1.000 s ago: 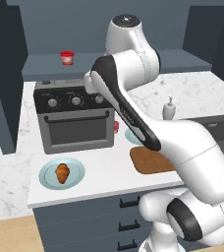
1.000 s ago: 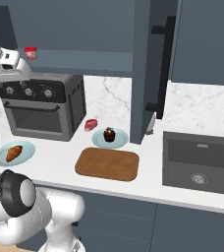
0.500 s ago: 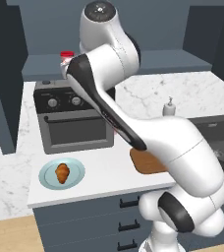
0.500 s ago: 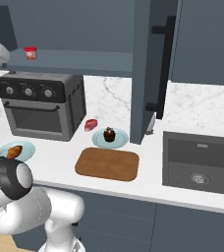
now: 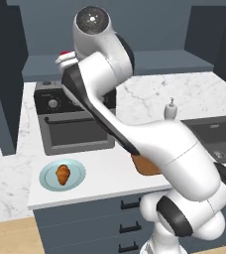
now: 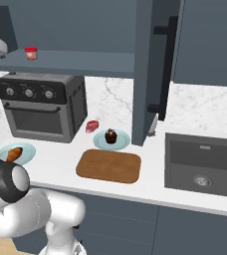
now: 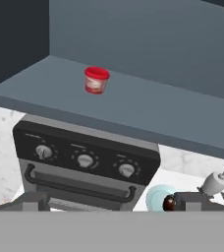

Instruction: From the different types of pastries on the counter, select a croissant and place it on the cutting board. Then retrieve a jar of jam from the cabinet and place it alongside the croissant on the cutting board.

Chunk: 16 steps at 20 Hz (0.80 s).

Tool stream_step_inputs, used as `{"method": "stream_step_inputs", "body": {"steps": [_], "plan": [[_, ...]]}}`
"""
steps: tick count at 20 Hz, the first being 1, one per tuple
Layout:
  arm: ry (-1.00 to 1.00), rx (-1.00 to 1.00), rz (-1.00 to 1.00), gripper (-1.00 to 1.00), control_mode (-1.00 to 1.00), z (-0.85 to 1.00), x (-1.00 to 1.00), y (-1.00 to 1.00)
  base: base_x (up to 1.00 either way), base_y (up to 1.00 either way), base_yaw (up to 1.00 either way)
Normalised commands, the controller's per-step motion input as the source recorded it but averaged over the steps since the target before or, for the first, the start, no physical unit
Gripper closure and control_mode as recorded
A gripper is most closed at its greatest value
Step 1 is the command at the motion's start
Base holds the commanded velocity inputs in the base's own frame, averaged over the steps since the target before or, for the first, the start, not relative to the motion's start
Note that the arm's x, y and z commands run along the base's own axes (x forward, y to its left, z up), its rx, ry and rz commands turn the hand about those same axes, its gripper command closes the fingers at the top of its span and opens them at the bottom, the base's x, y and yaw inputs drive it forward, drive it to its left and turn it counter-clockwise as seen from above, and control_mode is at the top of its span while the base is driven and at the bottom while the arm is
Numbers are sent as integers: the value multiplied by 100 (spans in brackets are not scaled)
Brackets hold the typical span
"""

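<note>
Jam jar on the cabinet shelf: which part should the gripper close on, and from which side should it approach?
Grip the jam jar across its squat round body, just below the red lid. It stands upright and alone on the cabinet shelf, with the toaster oven underneath, so probably come in level from the open front with the open jaws straddling its sides.

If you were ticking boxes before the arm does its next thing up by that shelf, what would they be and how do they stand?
1. Croissant on the cutting board: not ok, it lies on a blue plate in front of the toaster oven.
2. Cutting board bare and ready: ok.
3. Jar of jam upright on the cabinet shelf: ok.
4. Gripper open and holding nothing: ok.
5. Gripper lined up with the jar: cannot tell.
</note>
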Motion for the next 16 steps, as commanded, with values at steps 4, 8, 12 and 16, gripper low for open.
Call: {"method": "stream_step_inputs", "body": {"steps": [4,8,12,16], "plan": [[-5,0,0,-100,-100,0,24,4,0,0,0],[0,0,0,-100,-100,0,57,11,0,0,0],[0,0,-1,-100,-100,6,64,19,0,0,0],[0,0,0,-100,-100,8,50,13,0,0,0]]}}
